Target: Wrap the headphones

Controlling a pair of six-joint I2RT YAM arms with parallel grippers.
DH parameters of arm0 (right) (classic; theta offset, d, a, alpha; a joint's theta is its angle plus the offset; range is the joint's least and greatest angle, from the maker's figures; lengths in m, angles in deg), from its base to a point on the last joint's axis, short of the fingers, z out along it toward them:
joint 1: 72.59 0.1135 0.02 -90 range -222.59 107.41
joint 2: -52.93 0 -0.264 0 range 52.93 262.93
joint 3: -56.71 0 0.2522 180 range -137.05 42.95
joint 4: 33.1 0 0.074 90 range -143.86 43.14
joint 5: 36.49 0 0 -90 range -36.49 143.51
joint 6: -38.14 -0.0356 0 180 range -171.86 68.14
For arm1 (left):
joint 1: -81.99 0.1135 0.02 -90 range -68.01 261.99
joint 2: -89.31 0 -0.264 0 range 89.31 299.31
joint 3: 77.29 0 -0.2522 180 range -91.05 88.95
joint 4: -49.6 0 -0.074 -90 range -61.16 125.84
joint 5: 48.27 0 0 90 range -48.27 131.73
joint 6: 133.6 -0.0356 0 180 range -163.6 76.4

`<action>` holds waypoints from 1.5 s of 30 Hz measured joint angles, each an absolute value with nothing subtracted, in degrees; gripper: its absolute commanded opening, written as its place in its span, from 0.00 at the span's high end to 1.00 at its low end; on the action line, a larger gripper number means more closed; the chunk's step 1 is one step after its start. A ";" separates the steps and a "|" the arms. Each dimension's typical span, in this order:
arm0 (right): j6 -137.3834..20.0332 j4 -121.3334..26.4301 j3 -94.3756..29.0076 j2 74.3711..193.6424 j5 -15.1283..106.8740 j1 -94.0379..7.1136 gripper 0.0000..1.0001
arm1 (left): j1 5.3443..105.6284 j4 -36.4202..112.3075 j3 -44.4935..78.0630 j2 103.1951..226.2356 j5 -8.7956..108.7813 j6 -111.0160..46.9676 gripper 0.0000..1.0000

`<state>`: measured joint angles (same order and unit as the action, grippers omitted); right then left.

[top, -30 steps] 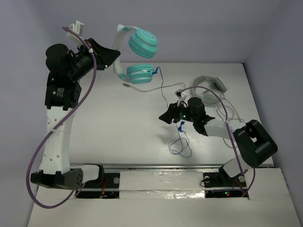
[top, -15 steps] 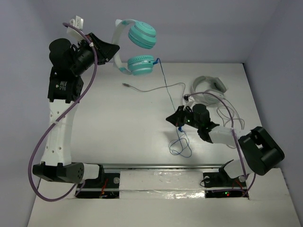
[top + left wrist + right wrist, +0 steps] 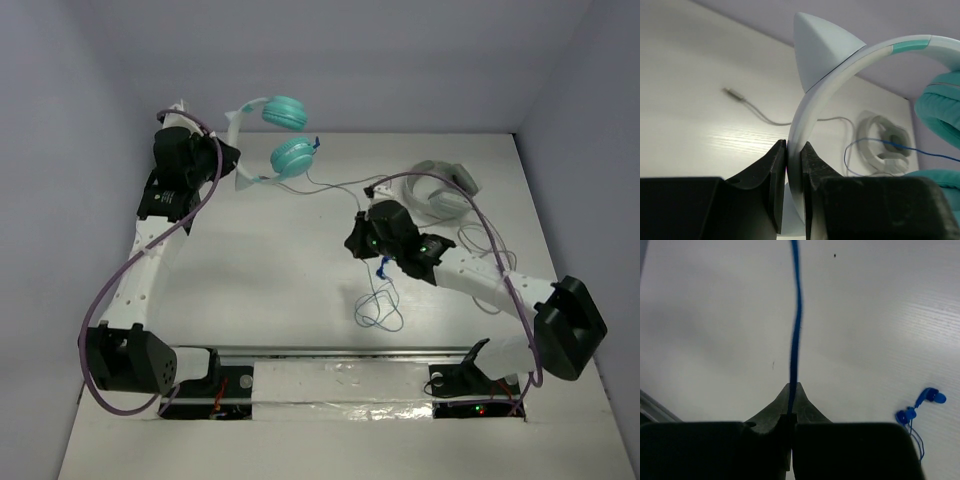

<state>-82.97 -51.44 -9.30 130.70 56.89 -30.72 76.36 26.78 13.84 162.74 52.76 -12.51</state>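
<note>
The teal headphones hang in the air at the back left, their pale headband pinched between the fingers of my left gripper, which is shut on it. Both teal cups show at the right edge of the left wrist view. The thin blue cable runs from the lower cup to my right gripper, which is shut on it near the table's middle. The rest of the cable lies in loose loops on the table, with its blue earbuds beside them.
White-grey headphones lie at the back right, and their grey cable trails left across the table to a plug. Walls close in on the table at the back and both sides.
My right gripper has shut on the blue cable. The left arm has carried the headphones lower and farther from the camera.
</note>
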 measured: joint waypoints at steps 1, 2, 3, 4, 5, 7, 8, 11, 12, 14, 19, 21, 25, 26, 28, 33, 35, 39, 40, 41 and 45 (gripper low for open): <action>-82.73 -53.64 -10.74 131.56 58.77 -28.86 1.00 | 76.36 26.80 15.31 162.74 51.32 -12.53 1.00; -82.51 -56.00 -12.12 132.54 60.67 -27.12 1.00 | 76.40 26.85 16.38 162.72 49.96 -12.62 1.00; -82.30 -58.45 -13.47 133.65 62.33 -25.32 1.00 | 76.45 27.02 17.21 162.74 48.98 -12.69 1.00; -81.99 -61.01 -15.22 135.10 64.28 -23.42 1.00 | 76.45 27.09 17.84 162.72 48.39 -12.69 1.00; -81.55 -63.46 -17.01 136.54 66.07 -21.52 1.00 | 76.45 27.46 18.98 162.67 47.38 -12.69 1.00; -80.57 -68.40 -20.71 139.14 69.74 -17.37 1.00 | 76.29 28.14 20.33 162.65 46.07 -12.75 1.00; -80.11 -71.04 -22.63 140.23 71.32 -15.51 1.00 | 76.16 28.31 20.73 162.65 45.37 -13.02 1.00; -78.08 -78.73 -29.41 142.70 75.99 -9.46 1.00 | 75.59 28.38 21.08 162.65 43.05 -14.26 1.00; -77.42 -80.77 -31.27 143.03 77.11 -7.95 1.00 | 75.40 28.53 21.14 162.65 42.38 -14.72 1.00; -75.94 -84.72 -35.53 143.18 79.29 -4.82 1.00 | 74.87 29.27 21.67 162.65 41.11 -15.53 1.00; -70.95 -91.65 -45.97 143.42 82.33 -1.61 1.00 | 71.70 29.18 23.24 164.18 38.66 -18.17 1.00; -68.37 -94.03 -49.52 143.91 82.88 -1.56 1.00 | 68.84 28.86 23.22 166.06 37.63 -19.64 1.00; -62.41 -95.54 -53.62 145.13 85.04 -1.59 1.00 | 62.78 27.79 23.22 169.84 38.09 -22.79 1.00; -61.29 -95.63 -53.93 145.30 85.68 -1.59 1.00 | 61.80 27.30 23.22 170.43 38.79 -23.38 1.00; -59.06 -95.65 -54.08 145.39 86.81 -1.63 1.00 | 60.01 26.10 23.22 171.15 40.69 -24.47 1.00; -55.41 -95.63 -54.50 145.09 89.65 -2.61 1.00 | 58.41 25.34 23.39 171.15 44.30 -26.94 1.00; -54.60 -95.63 -54.48 144.60 90.59 -3.84 1.00 | 58.35 25.08 23.87 170.78 45.61 -27.92 1.00; -54.01 -95.00 -52.84 142.27 92.32 -8.06 1.00 | 58.37 22.87 24.84 168.77 46.73 -30.54 1.00; -54.04 -94.82 -51.99 141.48 92.60 -9.11 1.00 | 58.37 22.17 24.88 168.05 46.66 -31.20 1.00; -54.06 -94.84 -51.31 140.91 92.76 -10.02 1.00 | 58.37 21.56 24.92 167.26 46.64 -31.83 1.00; -54.38 -94.76 -48.58 139.27 93.63 -13.02 1.00 | 58.37 20.07 24.97 164.38 47.10 -34.61 1.00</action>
